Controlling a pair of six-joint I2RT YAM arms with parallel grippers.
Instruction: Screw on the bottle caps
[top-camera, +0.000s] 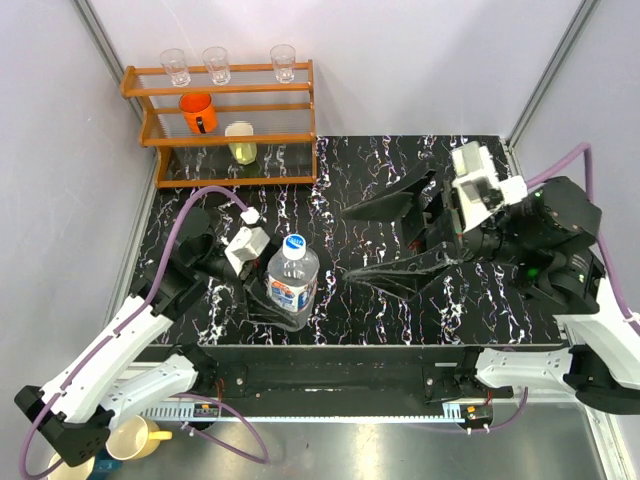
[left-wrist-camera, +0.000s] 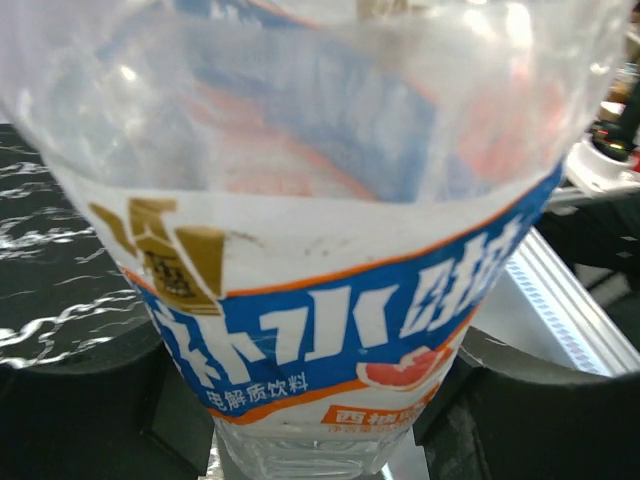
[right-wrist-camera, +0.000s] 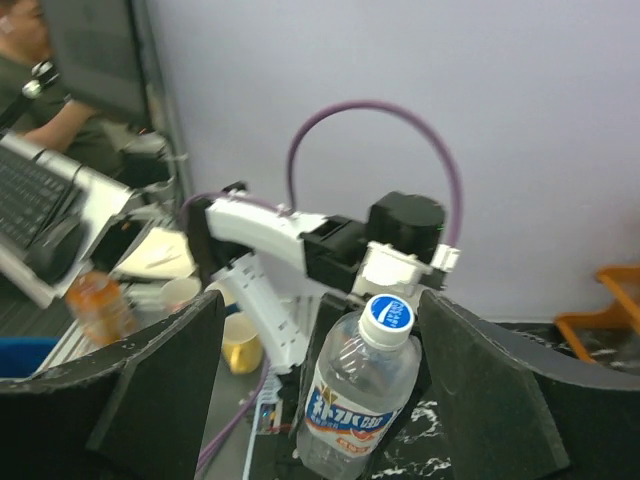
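The bottle (top-camera: 292, 285) is held up near-left above the marble surface (top-camera: 400, 300), its blue-topped cap (top-camera: 294, 243) on the neck (how tightly, I cannot tell). The left pincer (top-camera: 280, 308) clasps its lower body. The right pincer (top-camera: 350, 243) gapes wide and holds nothing, well apart rightward.

bottle (top-camera: 292, 288): clear glossy plastic, smooth printed label; cap (top-camera: 294, 243): smooth white-and-blue plastic; table (top-camera: 400, 320): glossy black marble-look top; rack (top-camera: 308, 120): orange-brown wood; glasses (top-camera: 216, 65): clear, shiny; bench front (top-camera: 350, 450): bare dull metal

On bottle (left-wrist-camera: 300, 140) label (left-wrist-camera: 330, 290): large "补水啦", smaller "电解质饮料" beneath.
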